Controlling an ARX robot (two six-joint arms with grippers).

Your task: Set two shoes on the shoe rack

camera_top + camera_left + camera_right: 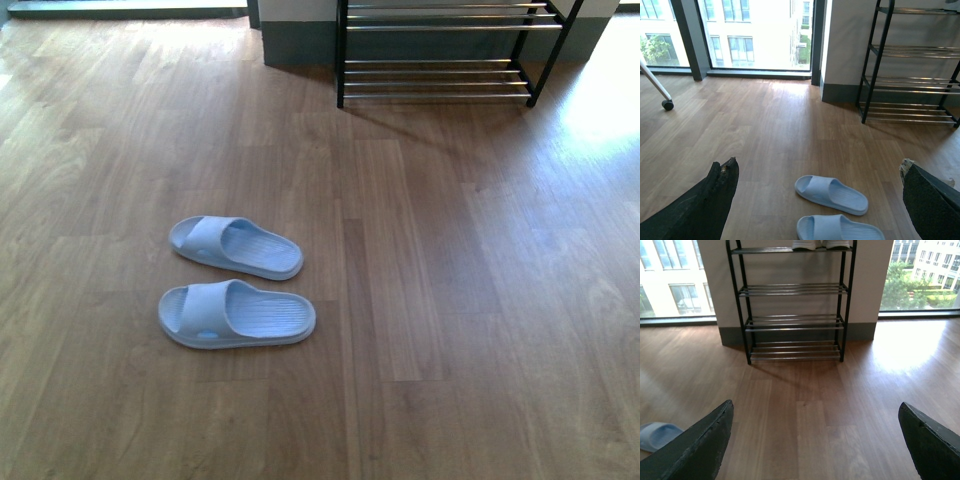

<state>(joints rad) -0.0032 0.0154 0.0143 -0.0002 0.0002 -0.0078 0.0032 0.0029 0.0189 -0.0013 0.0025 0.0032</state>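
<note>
Slides: two pale blue slides, the farther one [236, 247] and the nearer one [236, 314]. They lie side by side on the wood floor [450, 300], left of centre in the front view. They are close but not touching.
Rack: one black-framed rack [440, 60] with chrome bars stands by the wall at the far right, well apart from the slides.
Front view alone: it shows both slides whole. It shows only the two lowest tiers of the rack, and neither arm.
Left wrist view alone: it shows a big window [755, 35] and a white leg on a small wheel [668, 105]. The rack [912, 85] is cut off at one side.
Right wrist view alone: it shows the rack [792, 305] full width with four tiers. Two white-soled shoes [820, 245] sit on the top tier. Only the end of one slide [657, 435] shows.
Left claw [817, 164]: released, spread wide and holding nothing. Both slides [831, 194] [840, 229] show in the gap between its fingers, untouched on the floor.
Right claw [815, 406]: released, spread wide and empty. The rack is straight ahead through the gap, well apart. The slide's end shows just beside one finger [700, 445].
Count: two slides, one rack, four tiers, two shoes on top, two claws.
</note>
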